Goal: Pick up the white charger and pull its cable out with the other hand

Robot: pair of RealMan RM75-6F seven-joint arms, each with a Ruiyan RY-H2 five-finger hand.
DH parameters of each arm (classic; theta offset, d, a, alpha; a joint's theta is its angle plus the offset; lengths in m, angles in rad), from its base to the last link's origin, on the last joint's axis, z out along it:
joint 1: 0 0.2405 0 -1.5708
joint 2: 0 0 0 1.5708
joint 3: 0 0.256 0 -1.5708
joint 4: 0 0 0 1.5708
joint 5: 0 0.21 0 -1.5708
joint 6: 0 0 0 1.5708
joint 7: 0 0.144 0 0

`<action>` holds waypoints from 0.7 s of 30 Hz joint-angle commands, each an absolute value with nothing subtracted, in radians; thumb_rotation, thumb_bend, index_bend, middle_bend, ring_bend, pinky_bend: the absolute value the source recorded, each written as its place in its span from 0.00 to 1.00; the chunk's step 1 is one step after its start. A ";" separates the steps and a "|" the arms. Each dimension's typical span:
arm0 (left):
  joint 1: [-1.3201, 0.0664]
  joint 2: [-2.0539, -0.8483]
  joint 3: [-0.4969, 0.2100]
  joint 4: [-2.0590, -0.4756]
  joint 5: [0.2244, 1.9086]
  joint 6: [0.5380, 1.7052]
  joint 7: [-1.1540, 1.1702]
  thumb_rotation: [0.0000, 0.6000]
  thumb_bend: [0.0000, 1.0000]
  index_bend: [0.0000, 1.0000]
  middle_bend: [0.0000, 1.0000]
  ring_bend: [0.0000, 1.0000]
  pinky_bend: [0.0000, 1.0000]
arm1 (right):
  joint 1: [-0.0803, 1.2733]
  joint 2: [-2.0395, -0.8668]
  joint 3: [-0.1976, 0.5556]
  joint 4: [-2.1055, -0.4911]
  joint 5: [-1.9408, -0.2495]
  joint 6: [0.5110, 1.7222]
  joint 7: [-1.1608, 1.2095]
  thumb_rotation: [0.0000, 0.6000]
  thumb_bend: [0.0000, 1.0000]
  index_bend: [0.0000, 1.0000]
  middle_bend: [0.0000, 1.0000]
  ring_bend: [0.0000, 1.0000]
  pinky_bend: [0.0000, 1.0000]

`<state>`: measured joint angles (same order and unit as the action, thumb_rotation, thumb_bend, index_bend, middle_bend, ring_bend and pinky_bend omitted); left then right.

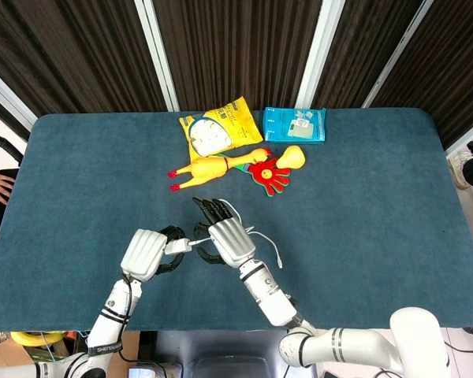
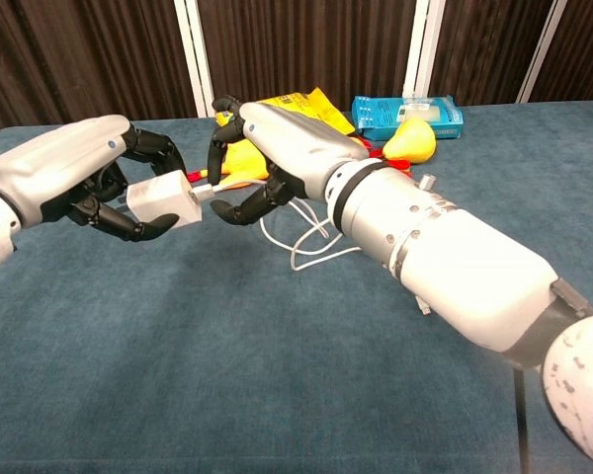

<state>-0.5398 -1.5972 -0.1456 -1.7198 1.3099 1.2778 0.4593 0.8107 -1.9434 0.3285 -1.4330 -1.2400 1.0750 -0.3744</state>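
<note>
My left hand (image 1: 146, 253) (image 2: 74, 178) grips the white charger (image 1: 174, 246) (image 2: 160, 202) well above the table near the front edge. The charger's plug end faces right, and the white cable (image 2: 298, 259) (image 1: 272, 250) is still plugged in. It runs from there in loose loops across the cloth, under my right forearm. My right hand (image 1: 227, 236) (image 2: 277, 138) is right beside the charger. Its fingers are spread, with the thumb below and a finger above the cable's plug. No grip on the plug shows.
At the back middle lie a yellow rubber chicken (image 1: 209, 167), a yellow snack bag (image 1: 217, 130), a blue box (image 1: 295, 124), a red hand-shaped toy (image 1: 270, 175) and a yellow bulb-shaped toy (image 1: 293, 157). The blue table cloth (image 1: 378, 205) stretches wide to the right.
</note>
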 commanded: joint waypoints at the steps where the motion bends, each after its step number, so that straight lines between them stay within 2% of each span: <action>1: -0.539 -1.597 -0.146 -1.719 1.311 1.279 0.461 1.00 0.62 0.72 0.79 1.00 1.00 | 0.818 -1.952 0.329 -1.426 -1.239 1.076 -0.375 1.00 0.47 0.61 0.10 0.00 0.00; 21: -0.531 -1.599 -0.140 -1.699 1.337 1.287 0.465 1.00 0.62 0.72 0.79 1.00 1.00 | 0.844 -2.001 0.326 -1.370 -1.261 1.108 -0.348 1.00 0.52 0.67 0.14 0.00 0.00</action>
<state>-0.5312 -1.5988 -0.1397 -1.6991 1.3371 1.2869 0.4648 0.8432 -1.9992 0.3260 -1.3708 -1.2603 1.1064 -0.3487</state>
